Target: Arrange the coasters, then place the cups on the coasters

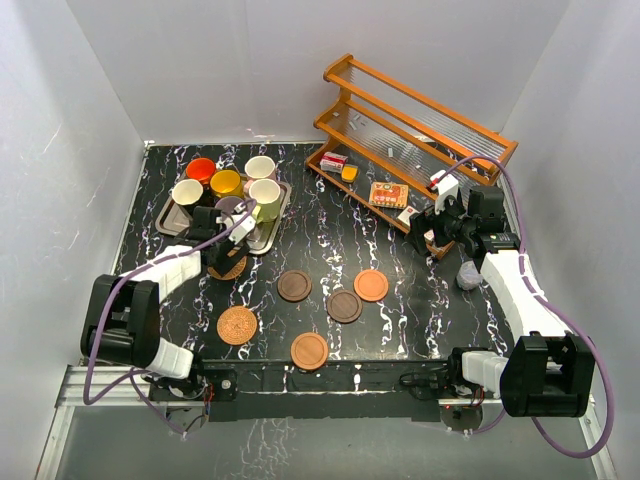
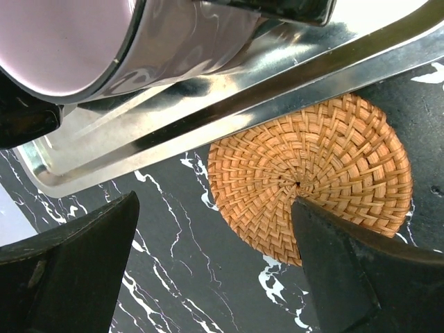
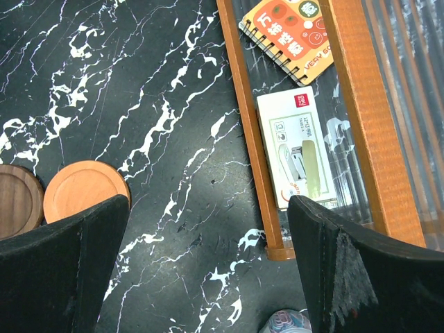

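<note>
Hovering low over the dark marbled table (image 1: 400, 330), the left gripper (image 2: 215, 208) stands wide, with nothing between its black fingers (image 2: 76, 270). Just beyond its fingertips, toward its right finger, lies a woven coaster (image 2: 312, 173). It is a tan disc of tight, straw-like plaiting that spirals out from a small dark centre, lying flat on the table. That finger covers the disc's near edge, and the rim of the steel tray (image 2: 208, 132) hides its far edge, so I cannot tell whether rim and coaster touch. Further ahead of the hand, on the tray, the lilac cup (image 2: 62, 41) shows a glossy rounded wall. From above, the orange cup (image 1: 201, 169), yellow cup (image 1: 225, 182), cream-pink cup (image 1: 260, 167) and yellow-green cup (image 1: 265, 192) crowd the tray beyond it. Behind this hand, toward the arm bases, a second woven coaster (image 1: 237, 325) lies alone. The right gripper (image 3: 208, 208) is likewise spread wide and empty beside the wooden rack (image 3: 250, 125). Off its left finger sits a smooth orange-brown coaster (image 3: 83, 191) with a raised rim, and just beside that a dark brown coaster (image 3: 14, 198).
</note>
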You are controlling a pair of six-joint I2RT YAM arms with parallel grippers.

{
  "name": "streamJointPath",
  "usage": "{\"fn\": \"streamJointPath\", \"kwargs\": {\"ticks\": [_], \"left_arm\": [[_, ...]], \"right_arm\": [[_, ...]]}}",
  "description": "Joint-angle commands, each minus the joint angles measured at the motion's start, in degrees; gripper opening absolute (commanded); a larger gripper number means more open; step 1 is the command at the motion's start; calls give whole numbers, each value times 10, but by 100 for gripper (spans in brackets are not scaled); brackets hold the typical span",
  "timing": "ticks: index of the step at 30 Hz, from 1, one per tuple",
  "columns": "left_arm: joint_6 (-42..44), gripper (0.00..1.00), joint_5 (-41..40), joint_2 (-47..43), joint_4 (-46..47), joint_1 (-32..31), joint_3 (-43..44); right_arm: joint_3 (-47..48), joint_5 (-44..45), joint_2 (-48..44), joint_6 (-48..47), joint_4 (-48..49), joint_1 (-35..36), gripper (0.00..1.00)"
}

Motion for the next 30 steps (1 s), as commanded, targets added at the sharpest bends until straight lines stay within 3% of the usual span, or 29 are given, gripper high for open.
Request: {"fn": "streamJointPath", "kwargs": {"ticks": [1, 11, 18, 30], "left_arm": [[7, 90, 51, -7, -42, 2, -13], [23, 90, 148, -78, -184, -24, -31], [-1, 89, 126, -56, -164, -74, -30], [-23, 89, 106, -11, -129, -101, 4]], "right_arm": [[5, -4, -9, 1, 23, -2, 98], [6, -5, -5, 1, 23, -2, 98], [6, -7, -9, 2, 23, -2, 98], [6, -4, -12, 1, 23, -2, 98]]}}
